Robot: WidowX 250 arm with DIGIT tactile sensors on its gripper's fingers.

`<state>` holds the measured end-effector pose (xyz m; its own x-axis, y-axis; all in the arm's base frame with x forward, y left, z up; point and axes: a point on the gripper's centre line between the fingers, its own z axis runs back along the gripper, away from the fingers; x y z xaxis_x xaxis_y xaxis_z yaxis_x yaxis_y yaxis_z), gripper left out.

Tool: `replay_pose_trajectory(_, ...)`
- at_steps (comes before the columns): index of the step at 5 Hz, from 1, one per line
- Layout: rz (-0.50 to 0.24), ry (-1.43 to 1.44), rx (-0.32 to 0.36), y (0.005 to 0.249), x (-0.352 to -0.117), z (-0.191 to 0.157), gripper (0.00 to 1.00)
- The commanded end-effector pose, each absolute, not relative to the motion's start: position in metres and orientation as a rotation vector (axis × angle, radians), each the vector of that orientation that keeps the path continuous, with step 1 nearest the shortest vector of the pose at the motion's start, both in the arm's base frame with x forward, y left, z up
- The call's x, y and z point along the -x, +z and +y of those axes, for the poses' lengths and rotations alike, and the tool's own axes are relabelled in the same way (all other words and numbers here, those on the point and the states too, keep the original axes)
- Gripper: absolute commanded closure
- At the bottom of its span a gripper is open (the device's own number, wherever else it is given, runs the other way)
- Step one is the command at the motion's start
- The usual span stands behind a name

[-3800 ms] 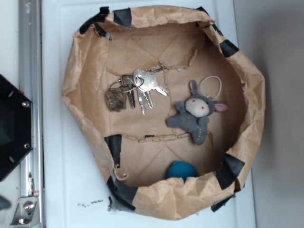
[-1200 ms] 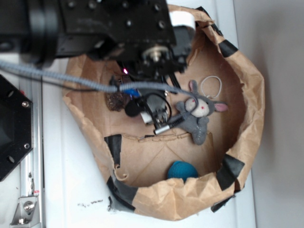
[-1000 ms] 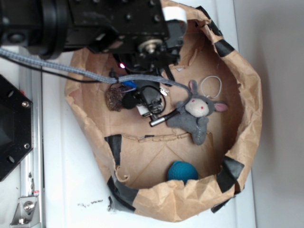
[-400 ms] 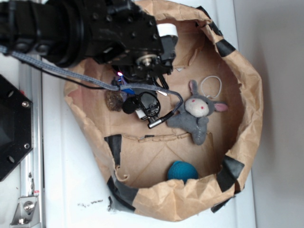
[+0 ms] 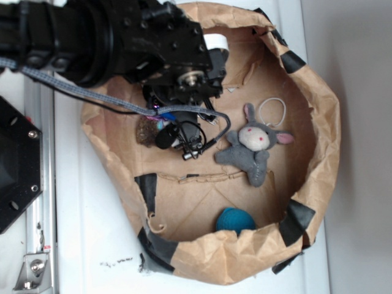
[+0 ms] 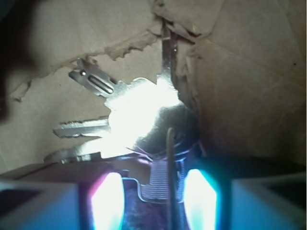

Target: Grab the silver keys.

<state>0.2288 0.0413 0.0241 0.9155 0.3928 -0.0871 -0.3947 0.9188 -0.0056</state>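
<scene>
The silver keys (image 6: 129,110) fill the wrist view, fanned out on brown paper and glaring under the light. My gripper (image 6: 153,184) hangs right over them, open. Its two lit fingertips (image 6: 108,199) stand apart on either side of the key ring and one key head, without touching them. In the exterior view my black arm (image 5: 153,49) reaches into the paper bag (image 5: 324,122) from the upper left and hides the keys and the fingers.
A rough brown lump (image 5: 146,130) lies just left of the gripper. A grey plush (image 5: 252,147) and a thin white loop (image 5: 272,112) lie to the right. A blue ball (image 5: 234,219) sits at the bag's near wall. A black block (image 5: 15,165) stands outside, left.
The arm came in over the keys, which lay uncovered 3.8 s ago. Over the last second it has shifted a little to the left and lower over them.
</scene>
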Motion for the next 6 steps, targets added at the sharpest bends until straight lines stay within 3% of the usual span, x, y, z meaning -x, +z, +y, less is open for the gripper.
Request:
replay_pose_trajectory(1,0.086,0.411,0.032,0.031,-0.232,0.047,1.0)
replay_pose_trajectory(5,0.09,0.4,0.058,0.036,-0.231,0.046,1.0)
replay_pose_trajectory(6,0.057,0.363,0.068,0.056,-0.231,0.038,1.0)
